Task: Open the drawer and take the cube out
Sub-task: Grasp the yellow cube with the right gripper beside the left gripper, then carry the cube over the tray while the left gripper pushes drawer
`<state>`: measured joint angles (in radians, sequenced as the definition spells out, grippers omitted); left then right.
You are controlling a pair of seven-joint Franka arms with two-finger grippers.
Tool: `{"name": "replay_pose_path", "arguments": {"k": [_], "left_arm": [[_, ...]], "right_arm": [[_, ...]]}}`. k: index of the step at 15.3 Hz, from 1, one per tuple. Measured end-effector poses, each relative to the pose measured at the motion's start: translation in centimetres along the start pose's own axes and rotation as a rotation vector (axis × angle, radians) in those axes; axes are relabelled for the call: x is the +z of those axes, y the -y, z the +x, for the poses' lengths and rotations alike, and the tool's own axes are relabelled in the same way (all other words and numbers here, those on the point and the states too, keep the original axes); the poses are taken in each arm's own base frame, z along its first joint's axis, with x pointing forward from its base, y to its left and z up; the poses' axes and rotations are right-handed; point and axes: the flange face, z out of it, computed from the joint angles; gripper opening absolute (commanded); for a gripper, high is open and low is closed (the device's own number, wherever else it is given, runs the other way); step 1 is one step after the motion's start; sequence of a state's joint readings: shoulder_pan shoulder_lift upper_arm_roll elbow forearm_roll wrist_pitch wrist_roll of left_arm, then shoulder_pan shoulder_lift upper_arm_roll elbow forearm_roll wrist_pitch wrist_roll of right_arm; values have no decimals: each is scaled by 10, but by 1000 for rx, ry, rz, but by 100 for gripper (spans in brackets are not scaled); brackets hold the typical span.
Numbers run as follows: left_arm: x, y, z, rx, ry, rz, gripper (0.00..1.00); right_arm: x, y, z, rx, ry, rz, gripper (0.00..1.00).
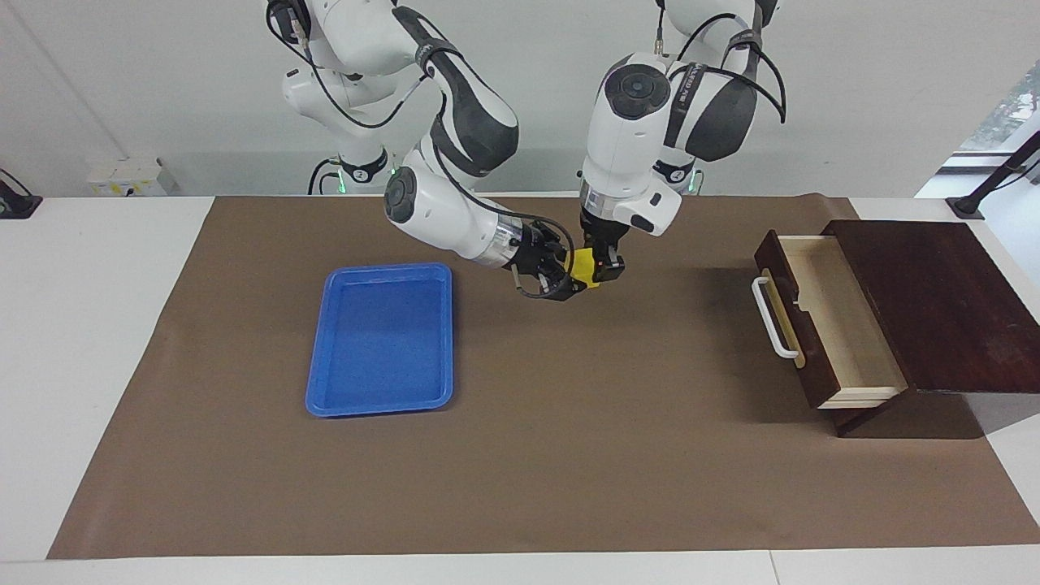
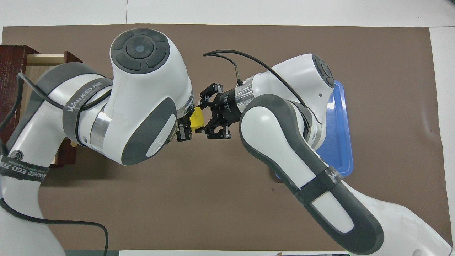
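The small bright yellow solid cube (image 1: 583, 266) hangs in the air over the brown table mat (image 1: 520, 455), between the flat blue plastic tray (image 1: 380, 339) toward the right arm's end of the table and the dark wooden box's drawer (image 1: 821, 317) toward the left arm's end. That drawer stands pulled out, its pale light-wood interior bare.

Both grippers are clamped on the cube at once. The left gripper (image 1: 603, 271) comes down on it from above, wrist nearly vertical. The right gripper (image 1: 567, 281) reaches in sideways from the tray's direction, its wrist axis slanting down about halfway between level and vertical, so the two grips meet at about half a right angle.

This reads as a handover in mid-air. What it turns on is that the cube sits at the meeting point of both grippers, with the tray lying on the right arm's side. The left gripper would likely need to let go and lift clear before the right arm can carry the cube away.
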<state>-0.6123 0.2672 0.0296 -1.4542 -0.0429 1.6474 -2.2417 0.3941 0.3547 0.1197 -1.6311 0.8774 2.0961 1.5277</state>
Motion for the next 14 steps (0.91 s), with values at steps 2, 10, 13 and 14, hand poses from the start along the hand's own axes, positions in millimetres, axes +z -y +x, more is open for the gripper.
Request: {"name": "replay_pose_path", "arguments": {"k": [2,10,13,14], "left_arm": [[-2,-3,3,-7,0,-2,100],[-1,-45,69,87,-61,-22,100],[23,-63,119,150,-105,-16,100],[32,-67,137,170,-129,-21,100]], "right_arm": [[-1,-1,-2,-4,3,-16,0],[-38,14,27,40,12,-21,0],[-83,25,80,81,6,-42,0],[-99,26,102,86,-18,-59,0]]}}
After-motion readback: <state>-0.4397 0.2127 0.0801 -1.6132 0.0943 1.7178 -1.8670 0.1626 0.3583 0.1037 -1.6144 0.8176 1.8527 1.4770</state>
